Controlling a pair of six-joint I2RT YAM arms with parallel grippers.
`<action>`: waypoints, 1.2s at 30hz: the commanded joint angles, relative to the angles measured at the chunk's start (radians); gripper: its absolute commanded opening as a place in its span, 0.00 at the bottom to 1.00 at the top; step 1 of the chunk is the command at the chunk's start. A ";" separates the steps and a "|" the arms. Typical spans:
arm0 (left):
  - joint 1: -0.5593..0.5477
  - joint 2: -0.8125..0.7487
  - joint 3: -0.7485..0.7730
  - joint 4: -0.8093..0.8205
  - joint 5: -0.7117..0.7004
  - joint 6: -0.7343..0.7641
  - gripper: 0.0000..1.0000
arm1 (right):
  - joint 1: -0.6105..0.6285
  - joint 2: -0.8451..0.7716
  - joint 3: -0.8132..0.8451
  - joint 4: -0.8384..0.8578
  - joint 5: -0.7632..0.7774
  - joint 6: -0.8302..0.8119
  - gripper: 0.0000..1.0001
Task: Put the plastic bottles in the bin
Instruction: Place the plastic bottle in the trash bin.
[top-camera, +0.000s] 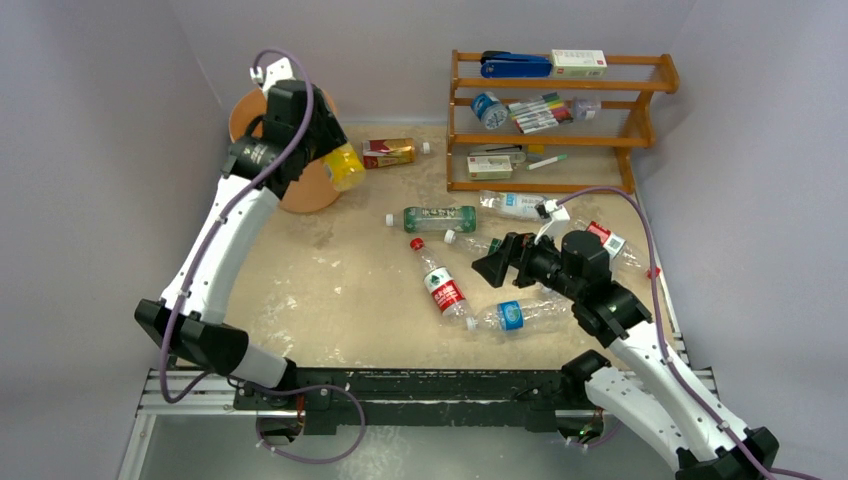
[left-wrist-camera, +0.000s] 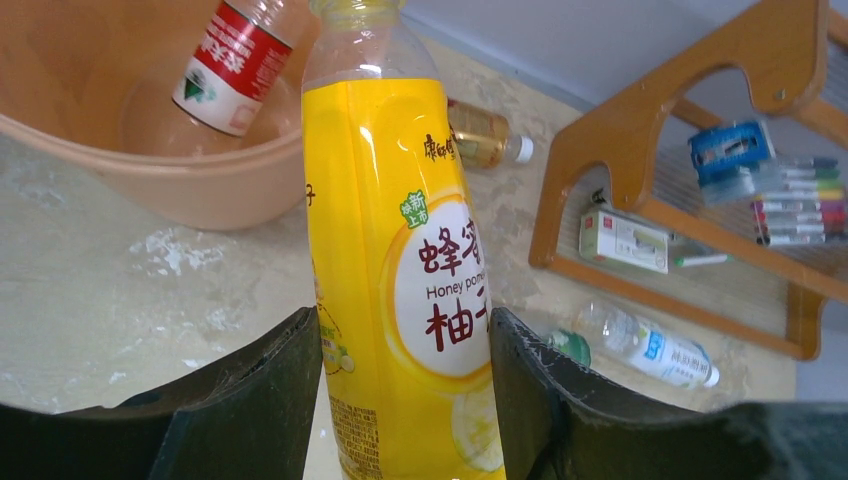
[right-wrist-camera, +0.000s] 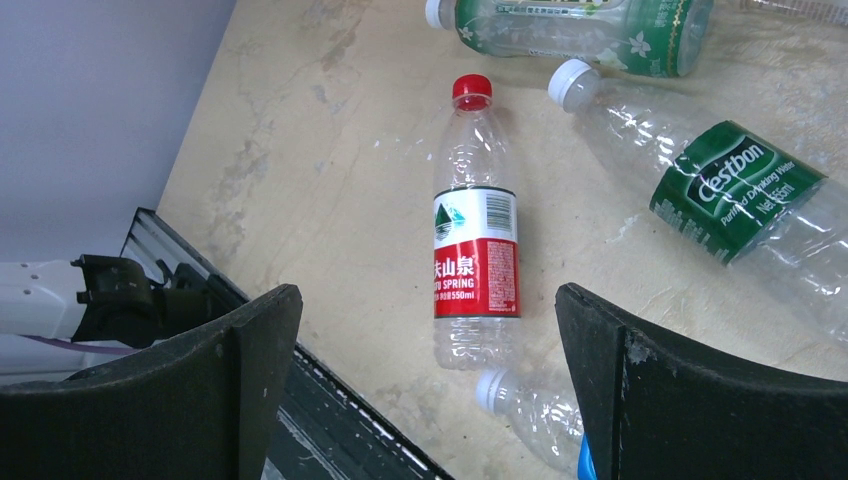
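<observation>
My left gripper (top-camera: 325, 150) (left-wrist-camera: 405, 330) is shut on the yellow bottle (top-camera: 343, 167) (left-wrist-camera: 400, 280), held at the right side of the peach bin's (top-camera: 300, 195) (left-wrist-camera: 150, 185) rim. A red-labelled bottle (left-wrist-camera: 232, 62) lies inside the bin. My right gripper (top-camera: 492, 265) (right-wrist-camera: 428, 292) hangs open and empty above a red-labelled bottle (top-camera: 440, 285) (right-wrist-camera: 475, 250). Near it lie a blue-labelled bottle (top-camera: 510, 315) (right-wrist-camera: 530, 410), two green-labelled bottles (top-camera: 440, 218) (right-wrist-camera: 735, 190) and a clear one (top-camera: 515, 205). A boxy red-and-gold bottle (top-camera: 390, 152) lies beside the bin.
The brown wooden rack (top-camera: 560, 120) (left-wrist-camera: 640, 130) with markers and boxes stands at the back right. Another bottle (top-camera: 610, 240) lies by the right wall. Grey walls close in three sides, and a black metal rail (top-camera: 430, 385) runs along the near edge.
</observation>
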 joint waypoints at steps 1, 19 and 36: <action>0.128 0.064 0.152 -0.004 0.124 0.063 0.47 | -0.002 -0.030 -0.005 -0.007 0.018 0.014 1.00; 0.476 0.279 0.288 0.080 0.373 0.043 0.47 | -0.001 -0.082 -0.020 -0.050 0.030 0.038 1.00; 0.549 0.388 0.310 0.115 0.418 0.048 0.63 | -0.003 -0.085 -0.032 -0.049 0.035 0.041 1.00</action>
